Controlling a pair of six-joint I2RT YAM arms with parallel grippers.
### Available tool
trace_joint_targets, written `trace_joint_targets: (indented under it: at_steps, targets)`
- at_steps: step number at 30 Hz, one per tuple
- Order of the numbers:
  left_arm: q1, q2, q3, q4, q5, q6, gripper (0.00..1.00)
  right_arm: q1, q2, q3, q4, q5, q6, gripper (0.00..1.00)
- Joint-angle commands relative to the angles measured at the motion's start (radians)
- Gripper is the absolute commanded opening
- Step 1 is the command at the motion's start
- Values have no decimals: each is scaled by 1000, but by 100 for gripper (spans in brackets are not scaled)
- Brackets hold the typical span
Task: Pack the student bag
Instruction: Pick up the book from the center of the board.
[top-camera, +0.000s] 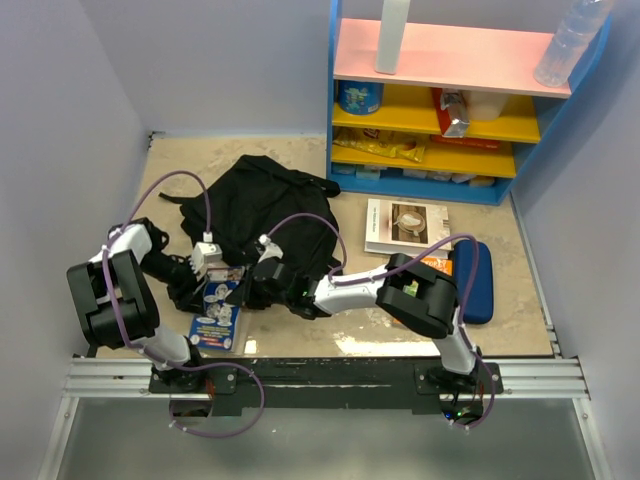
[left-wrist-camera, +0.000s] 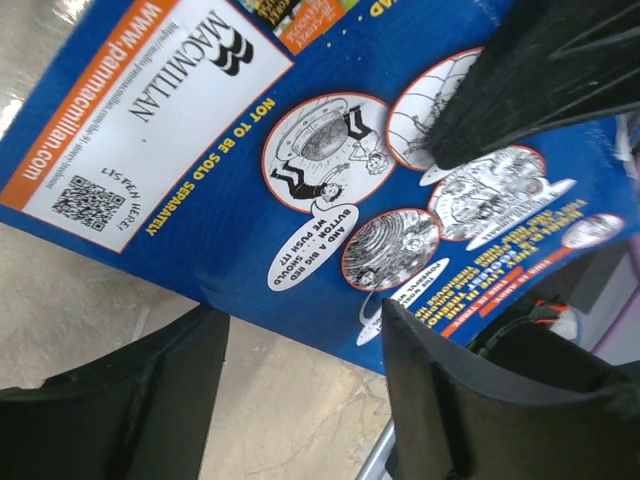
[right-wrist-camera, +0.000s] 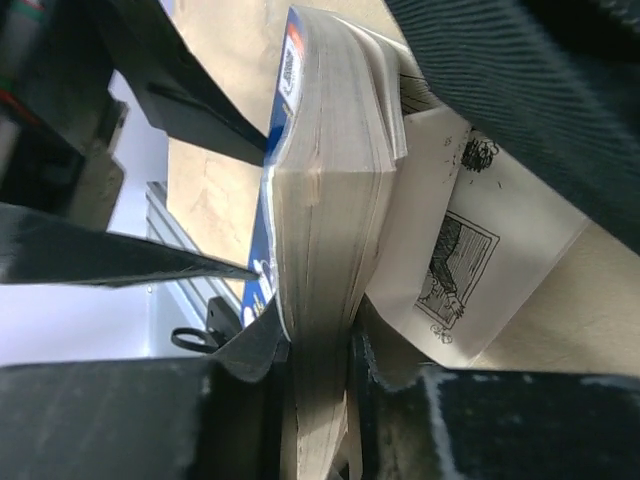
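Right wrist: right jaws pinch book (right-wrist-camera: 325, 230) pages; top external hides that.

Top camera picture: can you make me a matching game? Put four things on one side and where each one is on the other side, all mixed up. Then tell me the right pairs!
Things:
1. black backpack
2. blue book
3. dark-blue pencil case
4. clear bottle

Places:
A. standing on the pink top shelf
B. pinched in the right gripper
C. at the right side of the table, next to the white book
D. lying in the middle of the table

Right pairs: 1-D, 2-B, 3-C, 4-A.
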Motion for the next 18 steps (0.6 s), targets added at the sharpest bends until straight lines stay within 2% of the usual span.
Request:
trace_joint_targets:
  at_steps: [1, 2, 3, 6, 10, 12, 15, 16, 18]
  targets:
    - [3, -68, 129, -100, 142, -61, 75, 9, -100, -28, 61, 26, -17, 0]
    - [10, -80, 157, -100, 127, -89, 80, 9, -155, -35, 60, 30, -34, 0]
    - [29, -96, 186, -100, 118, -98, 90, 9, -182, -40, 17, 30, -46, 0]
    - [81, -128, 320, -100, 102, -150, 100, 11, -315, -103, 9, 20, -83, 0]
    - [122, -84, 490, -97, 105, -225, 100, 9, -452, -157, 35, -43, -148, 0]
    - [147, -67, 527, -98, 147, -264, 100, 11, -543, -175, 32, -45, -194, 0]
    - [152, -50, 559, -98, 210, -298, 100, 11, -654, -174, -53, 19, -282, 0]
    - [146, -53, 558, -98, 226, -299, 100, 11, -748, -175, -81, 97, -302, 0]
    - [81, -68, 533, -94, 222, -301, 100, 11, -847, -181, -173, 176, -357, 0]
